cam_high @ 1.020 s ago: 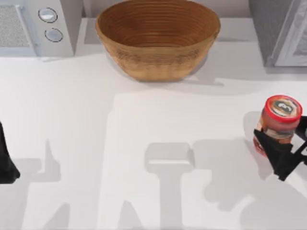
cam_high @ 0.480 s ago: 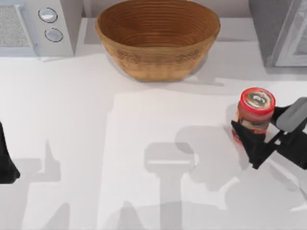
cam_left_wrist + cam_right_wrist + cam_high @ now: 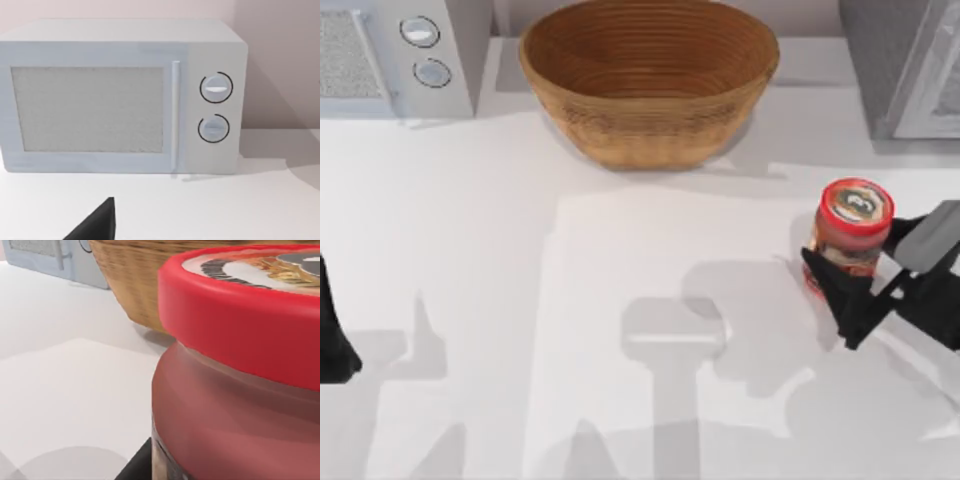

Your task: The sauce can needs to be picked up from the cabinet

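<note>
Red sauce can [image 3: 853, 232] in right gripper [image 3: 865, 275] — microwave [image 3: 120, 95] faces left wrist.

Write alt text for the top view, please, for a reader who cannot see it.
The right gripper holds the sauce can upright at the table's right side. A woven bowl stands at the back centre, a microwave at the back left; the left arm is parked at the left edge.

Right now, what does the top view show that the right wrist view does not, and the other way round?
Top view alone: the right pincer closed around the sauce can, and the left arm parked at the table's left edge. Right wrist view alone: the can's red lid rim close up. Both: the can, the woven bowl, the microwave and the white table.
</note>
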Robot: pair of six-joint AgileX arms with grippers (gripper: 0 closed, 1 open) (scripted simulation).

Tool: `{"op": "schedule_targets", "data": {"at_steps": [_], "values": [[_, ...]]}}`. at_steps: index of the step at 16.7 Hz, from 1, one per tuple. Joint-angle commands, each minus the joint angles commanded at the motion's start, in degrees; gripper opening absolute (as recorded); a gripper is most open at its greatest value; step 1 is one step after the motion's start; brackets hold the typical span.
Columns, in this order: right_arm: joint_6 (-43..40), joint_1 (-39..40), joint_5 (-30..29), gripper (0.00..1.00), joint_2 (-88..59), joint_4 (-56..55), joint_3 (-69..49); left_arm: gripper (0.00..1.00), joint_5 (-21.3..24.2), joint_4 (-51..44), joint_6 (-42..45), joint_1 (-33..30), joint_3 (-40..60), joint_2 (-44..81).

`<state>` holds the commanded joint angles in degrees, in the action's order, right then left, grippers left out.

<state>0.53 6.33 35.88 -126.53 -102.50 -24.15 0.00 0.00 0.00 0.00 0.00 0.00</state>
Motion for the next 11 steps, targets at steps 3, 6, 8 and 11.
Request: {"op": "schedule_targets", "data": {"at_steps": [3,6,8,11], "values": [[0.0,0.0,0.0,0.83,0.0,0.0,0.0,1.0,0.0,0.0,0.0,0.0,0.0,0.0],[0.0,0.0,0.0,1.0,0.0,0.0,0.0,1.0,0.0,0.0,0.0,0.0,0.0,0.0],[0.0,0.0,0.0,1.0,0.0,0.0,0.0,1.0,0.0,0.0,0.0,0.0,0.0,0.0],[0.0,0.0,0.0,1.0,0.0,0.0,0.0,1.0,0.0,0.0,0.0,0.0,0.0,0.0]]}}
